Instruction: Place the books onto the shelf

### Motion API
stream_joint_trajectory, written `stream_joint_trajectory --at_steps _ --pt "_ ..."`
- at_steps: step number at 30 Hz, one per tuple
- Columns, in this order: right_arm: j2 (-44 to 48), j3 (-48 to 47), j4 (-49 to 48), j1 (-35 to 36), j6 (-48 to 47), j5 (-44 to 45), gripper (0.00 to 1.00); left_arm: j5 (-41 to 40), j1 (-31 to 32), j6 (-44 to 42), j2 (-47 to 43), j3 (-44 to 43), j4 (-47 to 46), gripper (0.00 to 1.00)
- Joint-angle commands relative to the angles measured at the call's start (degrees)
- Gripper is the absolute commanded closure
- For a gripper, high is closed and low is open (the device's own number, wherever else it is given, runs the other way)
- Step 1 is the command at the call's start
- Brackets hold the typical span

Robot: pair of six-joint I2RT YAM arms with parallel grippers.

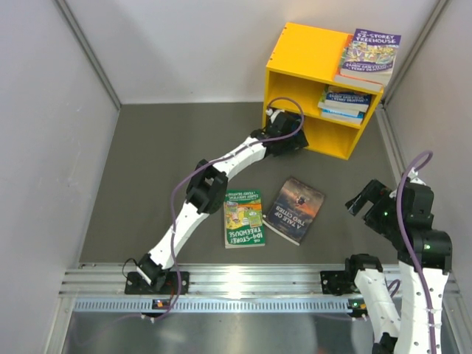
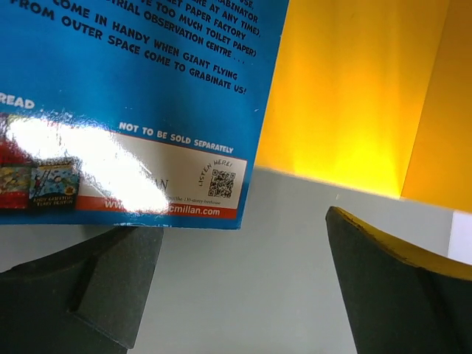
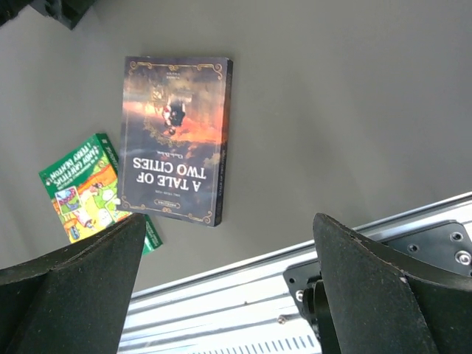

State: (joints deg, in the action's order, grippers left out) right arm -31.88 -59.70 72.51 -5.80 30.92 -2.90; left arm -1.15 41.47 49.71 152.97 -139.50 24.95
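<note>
Left gripper point(image 1: 284, 138): at the mouth of the lower compartment of the shelf point(image 1: 299, 51), jaws wide apart, nothing between them. Its wrist camera shows a blue book point(image 2: 125, 88) close above the left finger, with yellow walls behind; contact cannot be confirmed. The top camera hides this book behind the arm. Judged: the book is placed and the grip is off.

Table point(image 1: 147, 162), centre: green book point(image 1: 243, 217) and dark book point(image 1: 295, 209) lie flat, just beside each other, not yet shelved.

Shelf: a stack point(image 1: 345, 103) fills only the right part of the upper compartment; more books point(image 1: 369, 57) lie on the top, overhanging its edge.

Right gripper point(image 1: 365, 200): jaws apart, empty, hovering near the dark book, probably the next pickup. Its wrist camera makes that cover's title legible.
</note>
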Motion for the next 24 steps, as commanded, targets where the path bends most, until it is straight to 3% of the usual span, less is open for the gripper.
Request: stream_joint_trajectory --at_steps 1,7,12,20,24 --pt "0.76 0.55 0.70 -0.44 -1.91 -0.27 0.06 -7.81 -2.01 -2.87 2.16 -2.62 -10.88 0.01" --pt "1.99 0.55 3.33 -0.44 -4.46 -0.53 0.07 -13.70 -2.27 -0.68 0.59 2.46 -19.04 0.01" --pt "3.22 0.11 4.92 -0.44 -6.65 -1.06 0.07 -12.57 -2.36 3.98 -0.56 5.89 -22.30 0.01" --pt "3.23 0.55 3.60 0.96 -7.54 -3.52 0.07 -6.94 -1.31 5.74 -14.26 29.96 -27.75 0.03" --pt "3.67 1.87 2.29 1.85 -7.19 -5.01 0.07 -5.36 -1.22 6.45 -21.99 39.82 -25.13 0.03"
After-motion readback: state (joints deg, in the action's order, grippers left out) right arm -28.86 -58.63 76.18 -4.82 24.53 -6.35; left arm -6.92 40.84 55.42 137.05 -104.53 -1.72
